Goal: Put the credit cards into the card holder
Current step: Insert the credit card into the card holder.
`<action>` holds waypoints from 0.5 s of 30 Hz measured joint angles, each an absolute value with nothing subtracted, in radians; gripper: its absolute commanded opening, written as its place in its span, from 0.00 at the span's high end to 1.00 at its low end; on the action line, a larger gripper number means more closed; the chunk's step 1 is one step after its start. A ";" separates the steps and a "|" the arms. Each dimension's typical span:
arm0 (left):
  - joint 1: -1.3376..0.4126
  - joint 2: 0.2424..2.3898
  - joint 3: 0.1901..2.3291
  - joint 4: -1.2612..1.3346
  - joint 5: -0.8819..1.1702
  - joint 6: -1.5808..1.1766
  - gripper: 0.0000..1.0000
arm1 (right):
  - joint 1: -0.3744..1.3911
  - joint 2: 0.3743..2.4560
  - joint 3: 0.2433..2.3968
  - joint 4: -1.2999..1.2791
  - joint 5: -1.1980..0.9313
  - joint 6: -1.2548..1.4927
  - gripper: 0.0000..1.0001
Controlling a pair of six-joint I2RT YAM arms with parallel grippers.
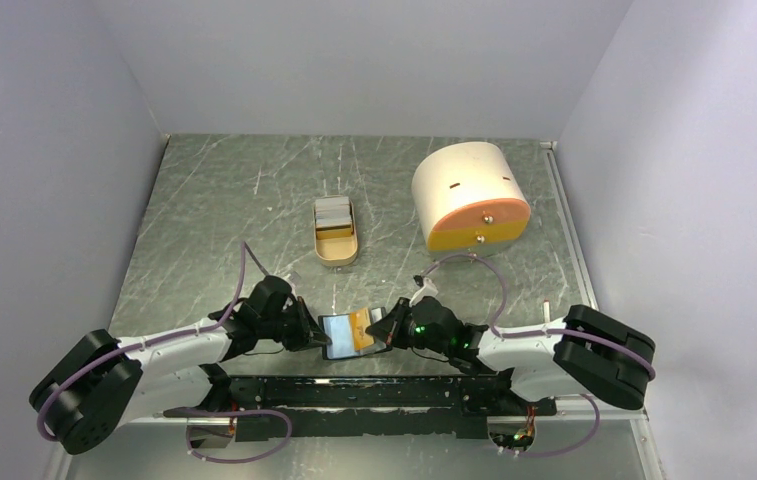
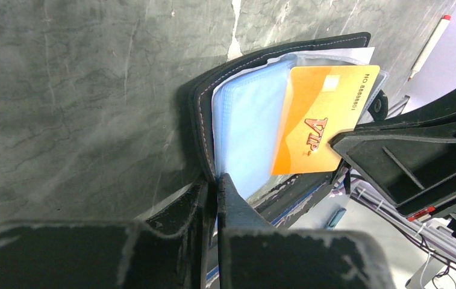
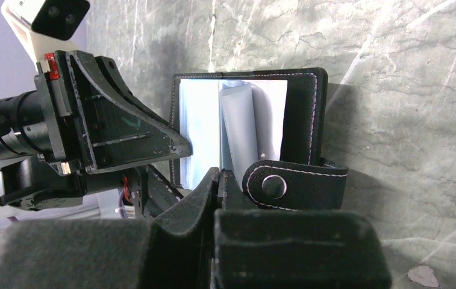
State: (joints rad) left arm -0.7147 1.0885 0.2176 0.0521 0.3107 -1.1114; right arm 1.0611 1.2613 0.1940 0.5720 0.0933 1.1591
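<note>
Two grippers meet low in the middle of the top view. The left gripper (image 1: pixel 306 330) and right gripper (image 1: pixel 382 328) flank the open card holder (image 1: pixel 339 340), and an orange card (image 1: pixel 359 324) lies over its right half. More credit cards (image 1: pixel 333 212) sit in the tan tray (image 1: pixel 336 256) higher up the bench (image 1: pixel 214 200), left of the cream-and-orange cylinder (image 1: pixel 469 195).

From the left wrist, the left gripper (image 2: pixel 218 183) is clenched on the card holder's lower edge, beside the blue pockets (image 2: pixel 246 129). The orange card (image 2: pixel 315 117) overlaps them, its lower right edge apparently pinched by the right gripper (image 2: pixel 338 142).

From the right wrist, the right gripper (image 3: pixel 219 179) is clenched just beside the snap tab (image 3: pixel 291 183); no orange shows.

Judged step: seating this card. Next, the card needs sliding deeper into a pocket mouth while the left grip steadies the card holder.
</note>
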 measured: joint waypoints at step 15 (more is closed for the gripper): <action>-0.715 1.089 0.218 0.052 0.311 -1.111 0.90 | 1.060 1.320 0.194 0.605 0.061 1.203 1.00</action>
